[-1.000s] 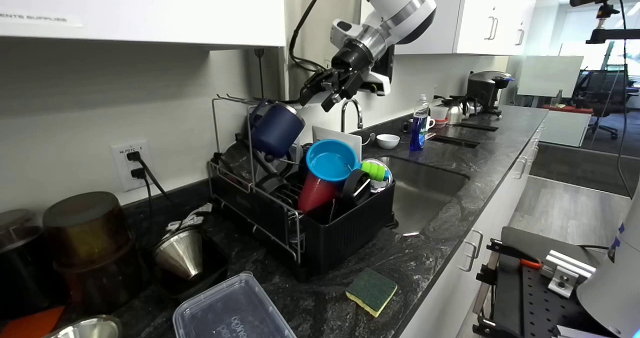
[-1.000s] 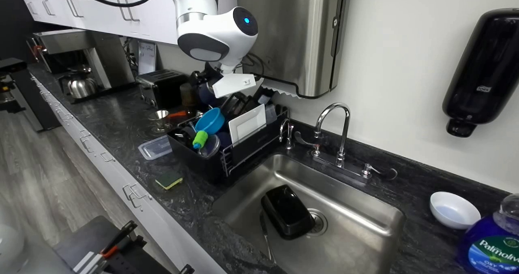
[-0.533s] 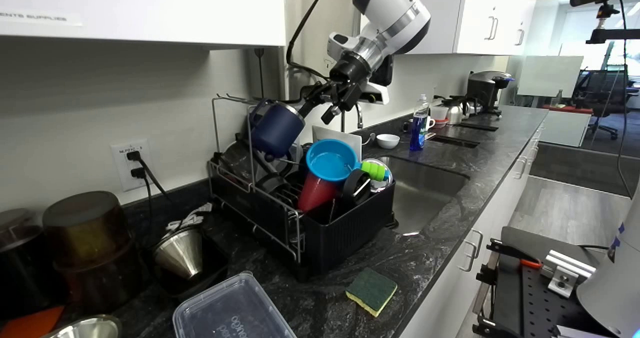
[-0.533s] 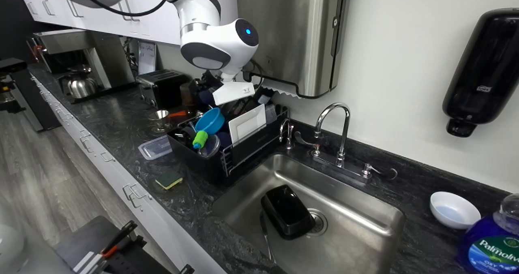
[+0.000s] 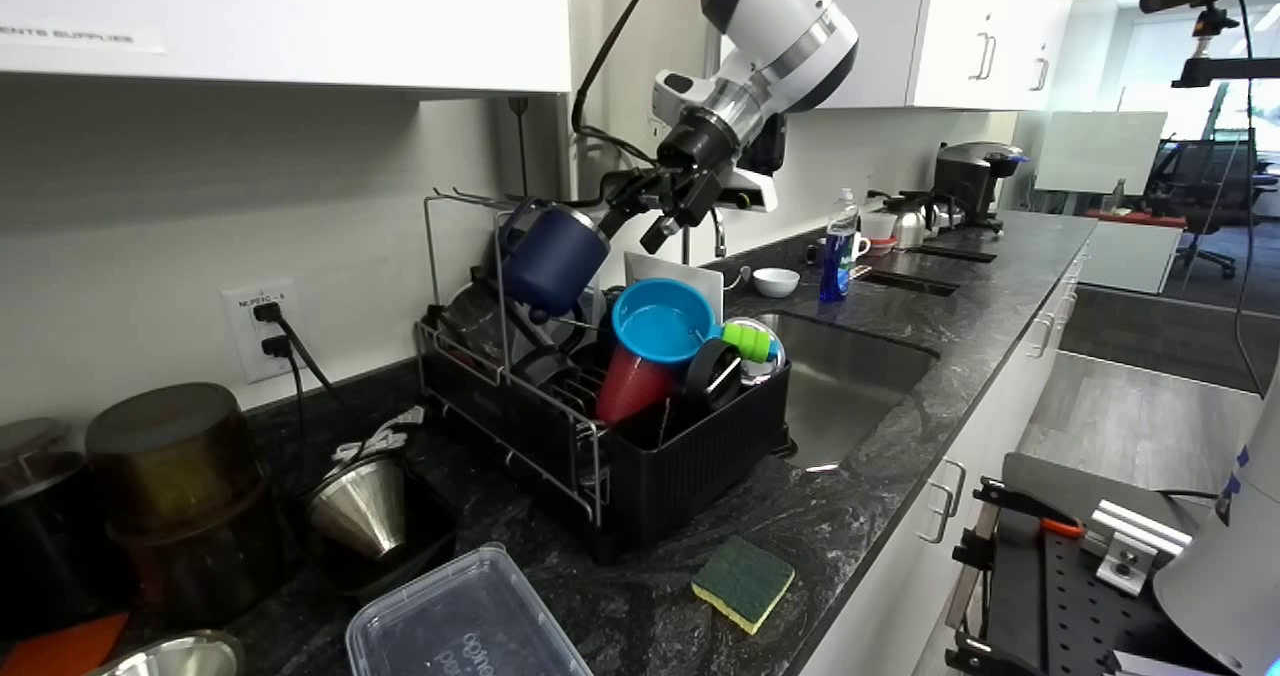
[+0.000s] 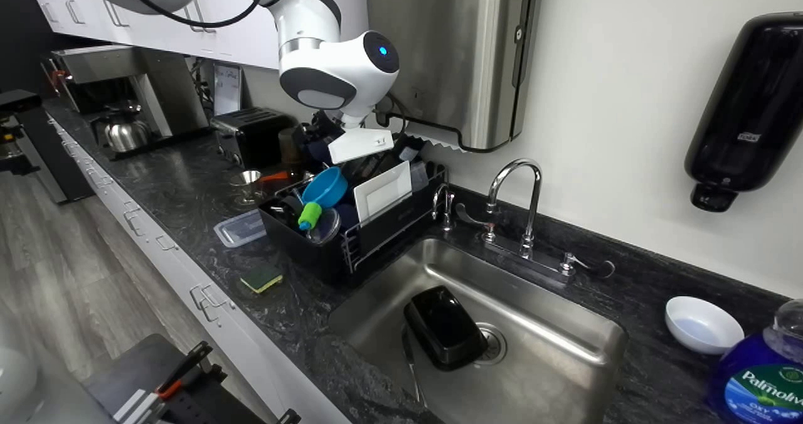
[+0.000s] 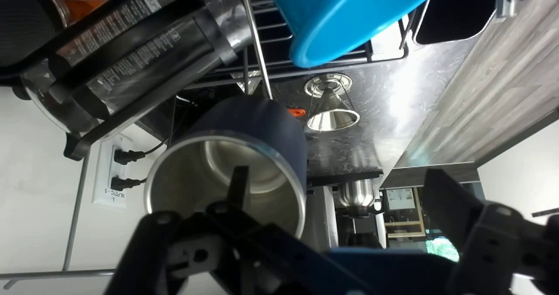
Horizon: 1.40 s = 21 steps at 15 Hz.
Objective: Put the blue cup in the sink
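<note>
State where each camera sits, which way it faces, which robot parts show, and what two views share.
In an exterior view: above the counter, looking along it over the dish rack; arm and open gripper show.
In an exterior view: high beside the sink, facing down toward the toaster; arm shows, gripper mostly hidden.
Wrist view: on the arm, facing into the blue cup, image upside down; fingers show.
Both exterior views share sink, dish rack, sponge.

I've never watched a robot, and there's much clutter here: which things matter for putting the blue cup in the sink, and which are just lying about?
Part of the job:
blue cup, tilted on the dish rack
sink, where it should go
tool, open at the cup's mouth

Just lying about:
sky-blue bowl
red cup
sponge
white bowl
black dish inside the sink
</note>
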Available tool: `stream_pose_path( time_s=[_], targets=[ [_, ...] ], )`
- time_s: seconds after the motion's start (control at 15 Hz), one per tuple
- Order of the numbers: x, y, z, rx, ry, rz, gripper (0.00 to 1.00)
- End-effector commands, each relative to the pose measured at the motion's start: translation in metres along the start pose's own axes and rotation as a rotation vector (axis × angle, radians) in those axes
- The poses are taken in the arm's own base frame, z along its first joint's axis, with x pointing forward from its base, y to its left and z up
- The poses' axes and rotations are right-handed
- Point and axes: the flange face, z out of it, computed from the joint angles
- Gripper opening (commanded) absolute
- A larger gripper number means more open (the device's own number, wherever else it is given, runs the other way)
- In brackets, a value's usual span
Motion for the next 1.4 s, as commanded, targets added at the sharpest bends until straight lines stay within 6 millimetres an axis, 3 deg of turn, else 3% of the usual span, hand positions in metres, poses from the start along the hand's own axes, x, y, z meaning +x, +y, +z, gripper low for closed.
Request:
stream_pose_path(
  time_s=[0.0, 1.33],
  targets=[
    [0.000, 0.000, -0.001, 0.001, -0.001, 0.000, 1.00],
    [0.010, -0.003, 0.014, 0.021, 0.037, -0.086, 1.00]
  ],
)
